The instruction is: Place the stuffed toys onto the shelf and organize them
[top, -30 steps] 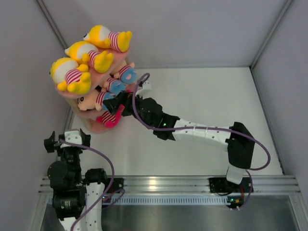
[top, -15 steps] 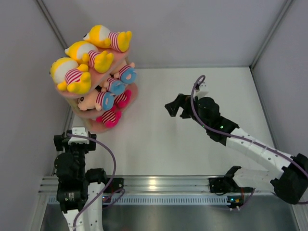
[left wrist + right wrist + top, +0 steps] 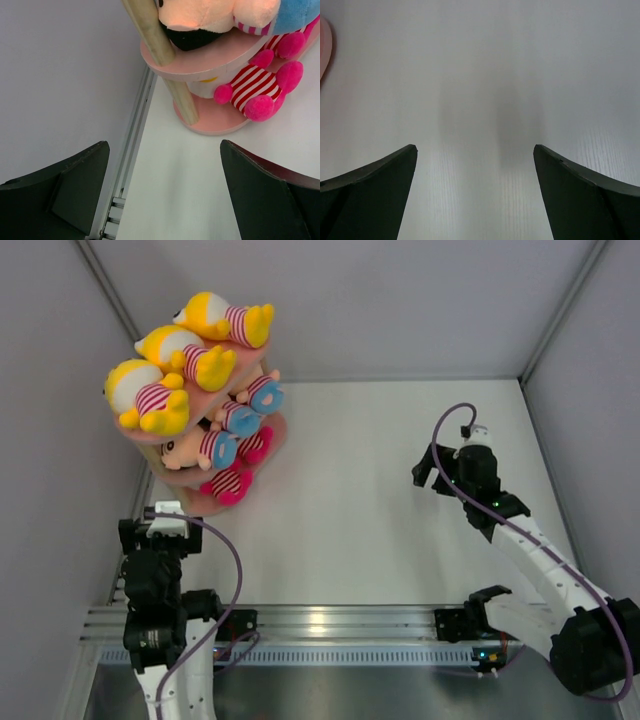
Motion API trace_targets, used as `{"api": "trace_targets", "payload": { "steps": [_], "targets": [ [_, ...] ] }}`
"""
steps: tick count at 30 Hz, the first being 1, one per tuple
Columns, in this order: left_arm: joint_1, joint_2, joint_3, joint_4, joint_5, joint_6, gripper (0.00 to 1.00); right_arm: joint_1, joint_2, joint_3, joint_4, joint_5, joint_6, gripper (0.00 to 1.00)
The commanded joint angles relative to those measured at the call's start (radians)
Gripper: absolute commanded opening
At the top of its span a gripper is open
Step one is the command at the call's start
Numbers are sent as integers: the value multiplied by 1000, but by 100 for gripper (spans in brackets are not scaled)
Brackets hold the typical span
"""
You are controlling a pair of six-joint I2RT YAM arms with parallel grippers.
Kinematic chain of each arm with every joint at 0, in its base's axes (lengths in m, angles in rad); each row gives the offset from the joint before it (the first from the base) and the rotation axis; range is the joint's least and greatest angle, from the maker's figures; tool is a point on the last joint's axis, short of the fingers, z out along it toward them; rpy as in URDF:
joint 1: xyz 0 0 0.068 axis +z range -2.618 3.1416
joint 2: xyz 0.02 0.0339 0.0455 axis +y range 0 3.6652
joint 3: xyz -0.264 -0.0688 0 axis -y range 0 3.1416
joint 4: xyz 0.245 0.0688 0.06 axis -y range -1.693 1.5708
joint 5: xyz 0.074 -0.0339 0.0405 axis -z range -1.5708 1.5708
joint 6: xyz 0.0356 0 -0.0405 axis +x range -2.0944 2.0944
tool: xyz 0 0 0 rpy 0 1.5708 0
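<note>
Pink 3-tier oval-board shelf (image 3: 195, 503) w/ light wood posts stands at far-left corner of white table (image 3: 380, 490). I see yellow plush toys (image 3: 160, 390) in red-white striped shirts on top board, pink-faced ones (image 3: 208, 448) w/ blue bottoms on middle board, magenta ones (image 3: 260, 85) on lowest. My left claw (image 3: 165, 150): fingers apart, nothing between, near shelf foot. Right claw (image 3: 475, 150): fingers apart, nothing between, over table, well apart from shelf.
</note>
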Motion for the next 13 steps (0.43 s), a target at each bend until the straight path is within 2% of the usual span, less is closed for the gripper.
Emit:
{"api": "trace_targets", "payload": {
  "steps": [1,13],
  "targets": [
    [12,14,-12,22,-11,-6,99,-7,-29,-9,23,-17,-52,99],
    [26,22,-82,25,10,33,98,-9,-78,-78,112,-28,-92,99]
  ]
}}
